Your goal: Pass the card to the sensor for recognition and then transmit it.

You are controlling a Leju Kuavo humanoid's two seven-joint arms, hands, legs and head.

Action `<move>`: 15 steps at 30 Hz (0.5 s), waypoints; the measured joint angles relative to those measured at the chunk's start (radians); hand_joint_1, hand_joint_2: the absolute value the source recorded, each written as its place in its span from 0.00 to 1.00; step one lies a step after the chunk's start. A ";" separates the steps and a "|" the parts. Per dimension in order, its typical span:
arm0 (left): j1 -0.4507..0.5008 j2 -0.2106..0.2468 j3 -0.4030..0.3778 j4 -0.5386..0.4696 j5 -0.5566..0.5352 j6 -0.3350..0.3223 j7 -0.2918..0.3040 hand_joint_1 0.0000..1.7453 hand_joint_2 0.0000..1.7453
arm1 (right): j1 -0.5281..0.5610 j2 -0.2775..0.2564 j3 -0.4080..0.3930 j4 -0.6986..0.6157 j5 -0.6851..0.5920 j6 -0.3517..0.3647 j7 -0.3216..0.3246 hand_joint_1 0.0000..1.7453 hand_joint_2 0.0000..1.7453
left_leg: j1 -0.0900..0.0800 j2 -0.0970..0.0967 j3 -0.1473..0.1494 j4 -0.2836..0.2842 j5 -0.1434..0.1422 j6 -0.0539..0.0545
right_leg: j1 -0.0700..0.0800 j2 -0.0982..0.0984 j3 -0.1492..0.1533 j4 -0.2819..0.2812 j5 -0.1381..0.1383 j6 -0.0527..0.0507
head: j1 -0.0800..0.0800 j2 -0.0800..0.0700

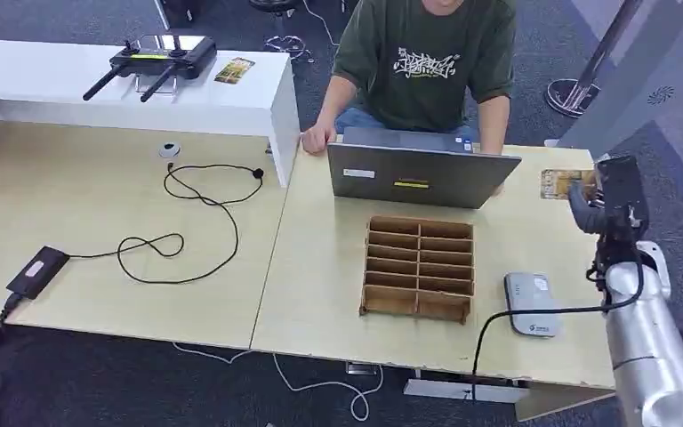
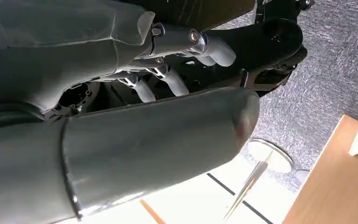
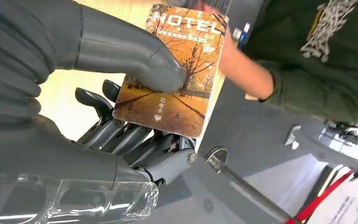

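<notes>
- Pinching the card (image 3: 177,74) between thumb and fingers (image 3: 121,135), the right hand (image 1: 600,209) is raised over the far right corner of the table (image 1: 320,302), near the person (image 1: 422,67).
- Card (image 1: 562,183) shows an autumn-tree print with "HOTEL" across its top.
- Left hand (image 2: 121,116) holds nothing; its thumb lies straight and its fingers (image 2: 182,60) are loosely bent, apart from the thumb, with floor behind.
- Sensor (image 1: 531,303), a grey box, lies on the table just right of the tray (image 1: 419,267), nearer the robot than the card and well apart from it.
- Laptop (image 1: 418,173) stands beyond the tray, in front of the person.
</notes>
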 joint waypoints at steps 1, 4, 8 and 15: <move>0.000 0.000 0.000 0.000 0.000 0.000 0.000 0.00 0.00 | 0.003 -0.009 -0.003 0.003 -0.003 0.002 0.000 1.00 1.00 | 0.000 0.000 0.000 0.000 0.000 0.000 | 0.000 0.000 0.000 0.000 0.000 0.000 | 0.000 0.000; 0.000 0.000 0.000 0.000 0.002 0.000 0.001 0.00 0.00 | 0.028 -0.033 -0.013 0.003 -0.025 0.012 0.000 1.00 1.00 | 0.000 0.000 0.000 0.000 0.000 0.000 | 0.000 0.000 0.000 0.000 0.000 0.000 | 0.000 0.000; 0.001 0.000 -0.002 0.000 0.001 -0.011 0.011 0.00 0.00 | 0.113 -0.059 -0.046 -0.034 -0.061 0.010 0.000 1.00 1.00 | 0.000 -0.004 -0.001 0.000 0.000 0.000 | 0.000 -0.003 0.000 0.000 0.000 0.000 | 0.000 0.000; 0.001 0.002 -0.015 0.000 -0.001 -0.025 0.018 0.00 0.00 | 0.209 -0.090 -0.105 -0.086 -0.081 0.016 0.008 1.00 1.00 | 0.000 -0.003 -0.002 0.000 0.000 0.000 | 0.000 -0.003 -0.001 0.000 0.000 0.000 | 0.000 0.000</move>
